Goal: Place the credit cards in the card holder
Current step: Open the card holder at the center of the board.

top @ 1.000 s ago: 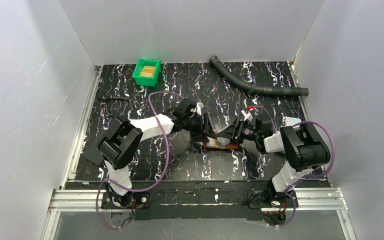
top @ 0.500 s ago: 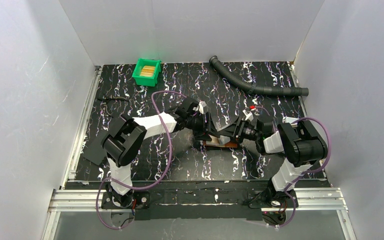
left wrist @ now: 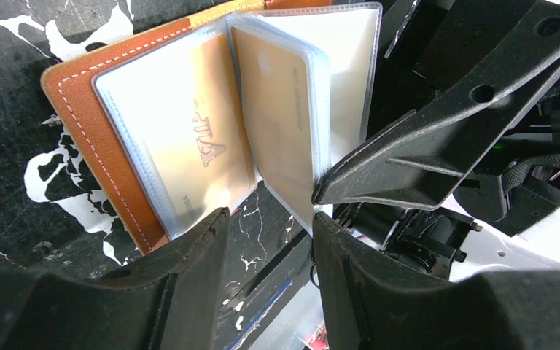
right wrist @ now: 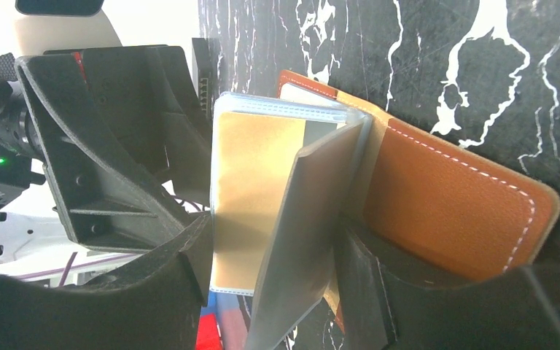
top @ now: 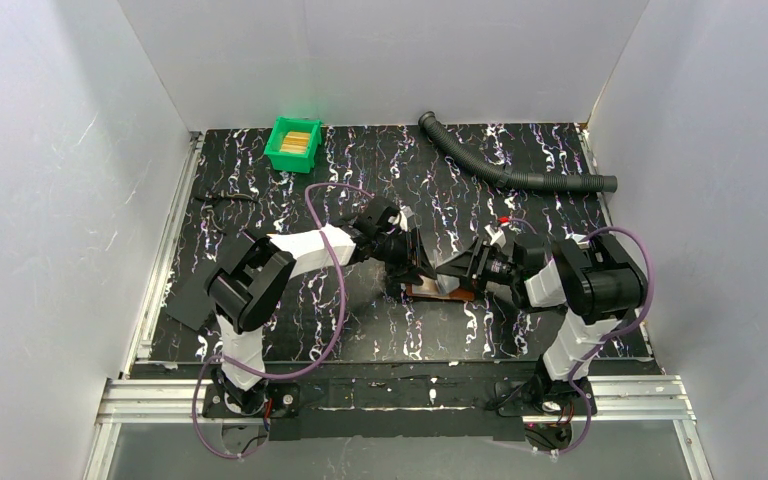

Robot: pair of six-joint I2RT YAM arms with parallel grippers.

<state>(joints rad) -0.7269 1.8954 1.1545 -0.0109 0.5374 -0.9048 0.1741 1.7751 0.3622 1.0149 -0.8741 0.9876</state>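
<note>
Hardly moved since a second ago, both grippers stand about as near each other as before over the mat (top: pixel 360 330). The left gripper (top: pixel 418 262) has narrowed a little, though its fingers (left wrist: pixel 197 248) stand apart. The right gripper (top: pixel 453 272) is spread too. The holder (top: pixel 435 291) lies open on the mat, under and between the two tips. From the left wrist I see tan cards (left wrist: pixel 281 124) inside clear sleeves (left wrist: pixel 168 138), with one sleeve's lower edge hanging between the left fingers and a right finger's tip at its side. The right wrist alone shows a sleeve raised between its own fingers, perhaps touching one pad.
</note>
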